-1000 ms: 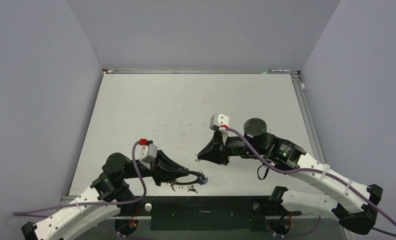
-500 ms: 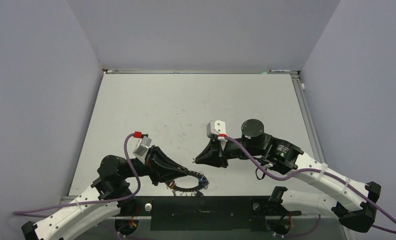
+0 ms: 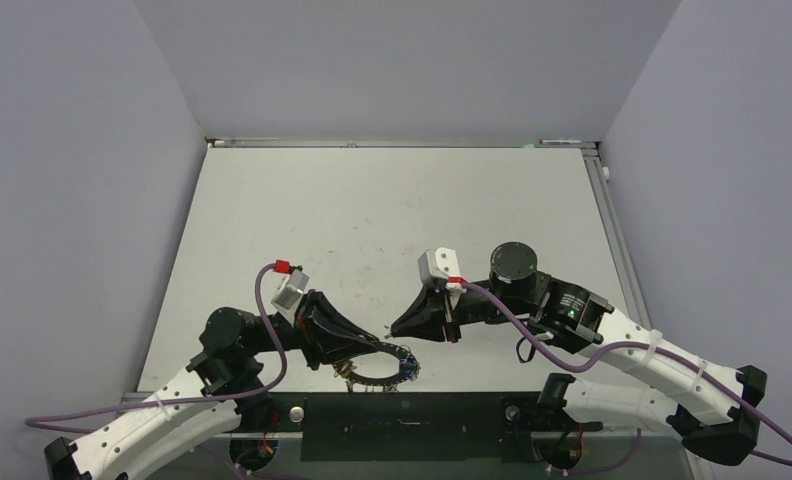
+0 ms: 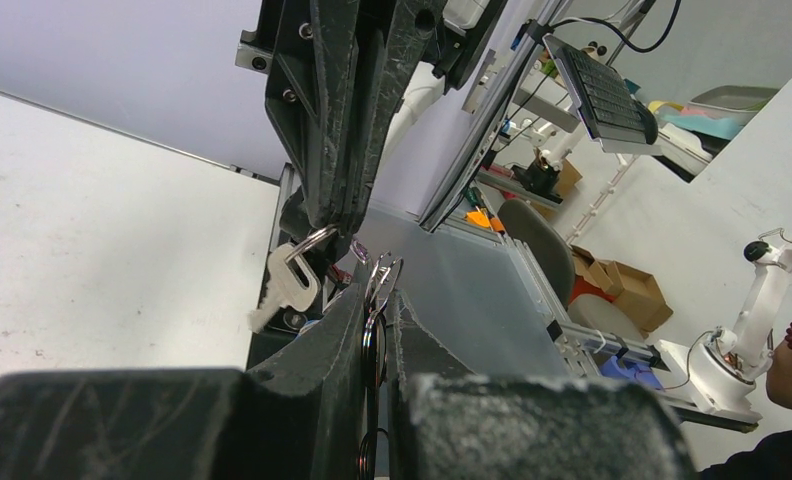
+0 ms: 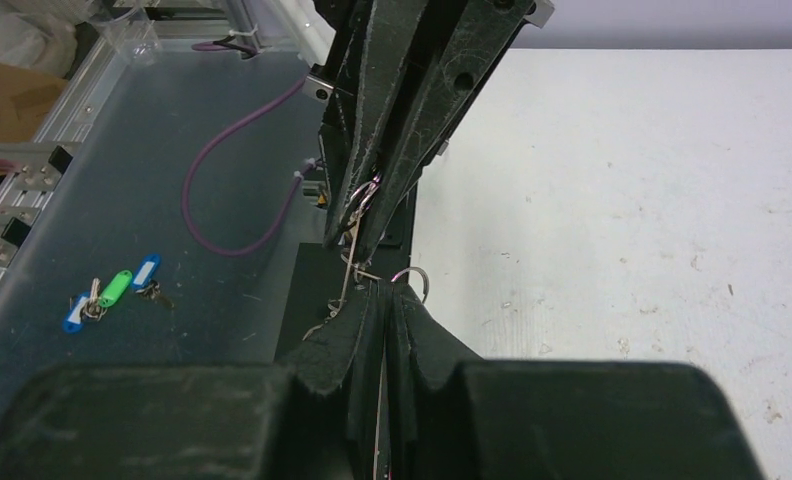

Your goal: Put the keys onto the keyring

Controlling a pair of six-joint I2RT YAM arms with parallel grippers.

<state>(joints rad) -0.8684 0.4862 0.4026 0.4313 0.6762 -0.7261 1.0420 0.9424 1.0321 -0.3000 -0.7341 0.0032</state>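
The left end effector (image 4: 377, 292) has its fingers pressed together on the keyring (image 3: 364, 381), gripping the rim so that the big dark ring hangs just below and ahead of the fingertips, close over the near edge of the table (image 3: 372, 220). Small loops and a blue-tagged key (image 3: 408, 372) cluster on the side of the ring farthest from that end effector's wrist.

Tip to tip with it, the right end effector (image 5: 380, 295) is closed as well. A silver key (image 4: 282, 285) dangles from a little loop pinched at its fingertips (the left wrist view shows this best). The key hangs just beside the left fingertips, and the pictures do not show whether it touches the keyring.

Both arms reach inward from their bases, so the two end effectors meet nose to nose between them.

Farther out, below and to one side of the right end effector, a few loose keys with blue and green tags (image 5: 115, 289) lie on a grey panel off the table.
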